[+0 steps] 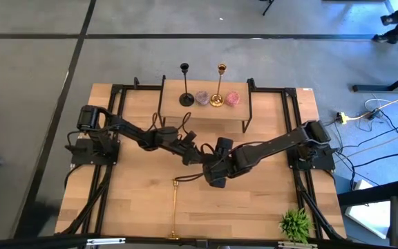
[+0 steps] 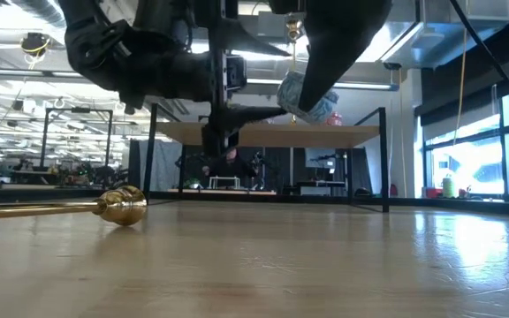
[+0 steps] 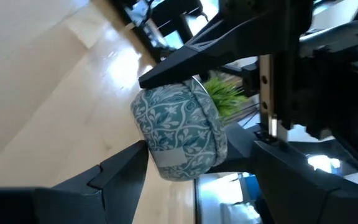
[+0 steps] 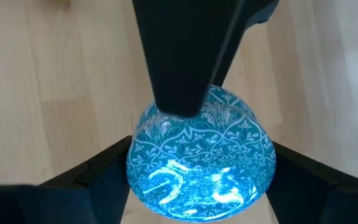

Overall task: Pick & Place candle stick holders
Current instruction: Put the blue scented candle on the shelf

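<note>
Right gripper (image 4: 194, 186) clamped a blue patterned cup (image 4: 199, 158) mid-surface; left gripper (image 3: 185, 124) held it too. Gold holder (image 1: 174, 207) lay flat.

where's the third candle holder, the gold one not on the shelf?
High view: the gold candle stick holder lies flat on the table's near half, left of centre, its base at the near edge, its top just below the two grippers meeting mid-table.

Grey floor (image 1: 33, 104), bright windows (image 2: 467, 168), ceiling lights (image 2: 25, 84).
</note>
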`<action>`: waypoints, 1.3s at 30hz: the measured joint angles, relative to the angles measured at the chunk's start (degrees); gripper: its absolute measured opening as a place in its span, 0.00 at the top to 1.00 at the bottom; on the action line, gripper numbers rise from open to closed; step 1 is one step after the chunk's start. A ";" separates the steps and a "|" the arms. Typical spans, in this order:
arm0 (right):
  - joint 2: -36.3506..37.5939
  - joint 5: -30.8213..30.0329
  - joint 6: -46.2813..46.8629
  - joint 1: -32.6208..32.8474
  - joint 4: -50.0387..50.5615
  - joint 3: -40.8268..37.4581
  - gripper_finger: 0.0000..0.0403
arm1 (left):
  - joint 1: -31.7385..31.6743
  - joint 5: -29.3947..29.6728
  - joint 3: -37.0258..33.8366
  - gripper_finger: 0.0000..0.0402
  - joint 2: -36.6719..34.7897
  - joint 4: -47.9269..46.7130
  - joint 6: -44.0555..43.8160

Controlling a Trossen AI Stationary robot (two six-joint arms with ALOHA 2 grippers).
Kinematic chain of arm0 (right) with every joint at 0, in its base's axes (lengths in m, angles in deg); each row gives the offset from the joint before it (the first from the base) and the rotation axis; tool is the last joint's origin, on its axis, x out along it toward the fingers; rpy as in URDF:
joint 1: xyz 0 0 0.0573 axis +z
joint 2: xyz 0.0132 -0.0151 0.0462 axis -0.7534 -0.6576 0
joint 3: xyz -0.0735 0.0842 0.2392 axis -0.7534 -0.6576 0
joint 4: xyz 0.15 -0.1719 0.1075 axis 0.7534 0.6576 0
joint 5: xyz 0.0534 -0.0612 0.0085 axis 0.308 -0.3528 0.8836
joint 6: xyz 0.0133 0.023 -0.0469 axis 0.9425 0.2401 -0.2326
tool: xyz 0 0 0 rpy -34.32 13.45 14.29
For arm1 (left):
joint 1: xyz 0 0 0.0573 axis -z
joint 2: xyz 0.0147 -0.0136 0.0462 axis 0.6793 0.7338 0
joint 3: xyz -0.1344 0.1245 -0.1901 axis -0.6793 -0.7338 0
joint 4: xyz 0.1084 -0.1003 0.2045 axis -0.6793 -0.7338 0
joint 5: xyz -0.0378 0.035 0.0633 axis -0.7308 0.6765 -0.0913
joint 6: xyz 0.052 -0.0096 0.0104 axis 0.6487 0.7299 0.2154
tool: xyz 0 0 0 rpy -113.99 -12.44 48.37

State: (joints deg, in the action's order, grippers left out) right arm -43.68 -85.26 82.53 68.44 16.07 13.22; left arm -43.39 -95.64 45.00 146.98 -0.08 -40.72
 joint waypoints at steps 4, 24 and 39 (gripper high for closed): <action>-0.12 0.17 0.00 -0.07 -0.63 -0.05 0.25 | 0.02 0.87 0.82 0.31 -0.04 -2.40 1.82; -0.12 0.22 -0.59 -0.45 -2.24 -0.05 0.25 | -0.37 4.14 0.98 0.31 -0.17 -4.59 3.56; -0.14 -2.01 -2.37 -0.50 -1.66 -0.07 0.18 | -0.39 4.13 0.93 0.54 -0.22 -5.03 2.97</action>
State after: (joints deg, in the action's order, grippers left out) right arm -43.82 -87.26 80.16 67.93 14.40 13.16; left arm -43.78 -91.50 45.93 146.76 -5.10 -37.75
